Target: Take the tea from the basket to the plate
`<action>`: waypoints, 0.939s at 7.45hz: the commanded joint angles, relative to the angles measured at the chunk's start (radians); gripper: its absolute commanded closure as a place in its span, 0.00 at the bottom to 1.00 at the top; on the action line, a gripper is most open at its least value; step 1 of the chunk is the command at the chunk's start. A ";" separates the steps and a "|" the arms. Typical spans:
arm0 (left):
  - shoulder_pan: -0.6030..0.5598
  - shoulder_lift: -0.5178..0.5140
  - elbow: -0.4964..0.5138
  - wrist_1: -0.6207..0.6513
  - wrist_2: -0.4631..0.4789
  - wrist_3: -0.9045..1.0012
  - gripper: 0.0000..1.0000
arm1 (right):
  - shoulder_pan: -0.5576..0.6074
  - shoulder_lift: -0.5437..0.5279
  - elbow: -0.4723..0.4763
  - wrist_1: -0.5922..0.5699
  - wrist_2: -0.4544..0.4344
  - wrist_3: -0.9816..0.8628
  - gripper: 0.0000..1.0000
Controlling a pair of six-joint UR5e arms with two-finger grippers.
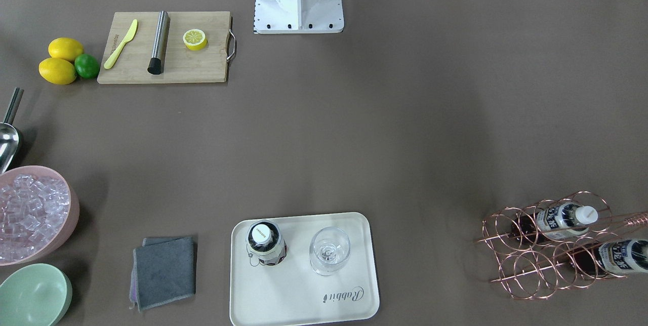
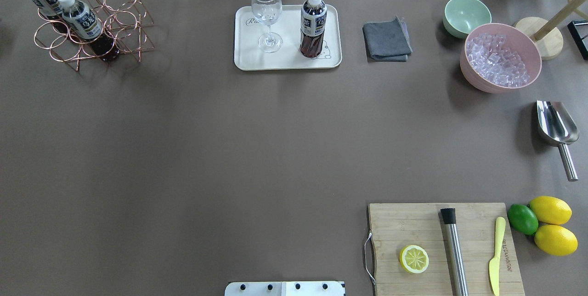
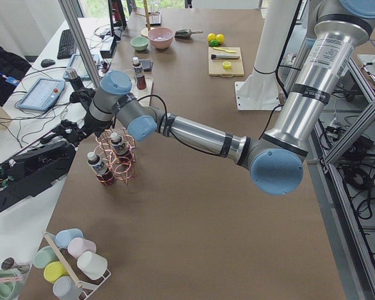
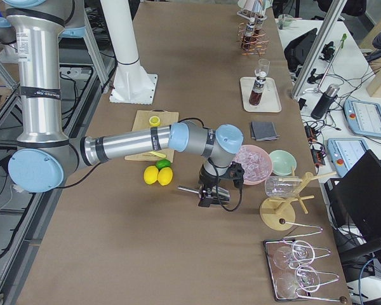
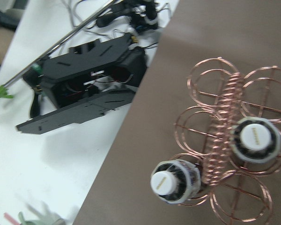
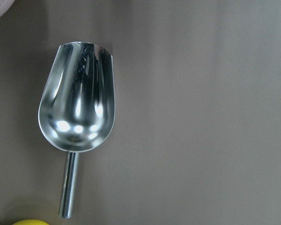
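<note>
— Two white-capped bottles (image 5: 173, 182) fill the left wrist view, upright in rings of the copper wire basket (image 5: 215, 84). How do the fingers of the left gripper (image 3: 82, 100) stand?

— One cannot tell. The gripper shows only in the side view, hanging above the basket, and no fingers enter its own camera. The right gripper (image 4: 209, 198) is likewise seen only from the table's other end, above the metal scoop (image 6: 79, 108).

— And the tea?

— One tea bottle (image 2: 313, 25) stands upright on the plate (image 2: 287, 62), just beside a wine glass (image 2: 267, 11), not touching it. The basket sits well apart from the plate, on the robot's left.

— What else?

— A grey cloth (image 2: 387, 41) lies near the plate on the other side, with a green bowl (image 2: 466, 15) and a pink bowl of ice (image 2: 500, 57) beyond it. Well apart from the plate, a cutting board (image 2: 413, 222) carries a lemon half (image 2: 414, 259), a steel rod (image 2: 455, 250) and a yellow knife (image 2: 496, 254). Brown paper covers the table (image 2: 229, 149); a white desk (image 5: 61, 154) with cables runs past its edge.
</note>
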 commanded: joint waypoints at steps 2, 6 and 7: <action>-0.114 0.191 0.056 -0.029 -0.136 -0.304 0.12 | -0.001 0.004 -0.008 0.002 0.009 -0.002 0.00; -0.170 0.263 0.157 0.143 -0.354 -0.303 0.02 | 0.001 -0.005 -0.008 0.002 0.013 -0.004 0.00; -0.168 0.248 0.158 0.245 -0.359 -0.300 0.02 | 0.001 -0.007 -0.010 0.002 0.012 -0.005 0.00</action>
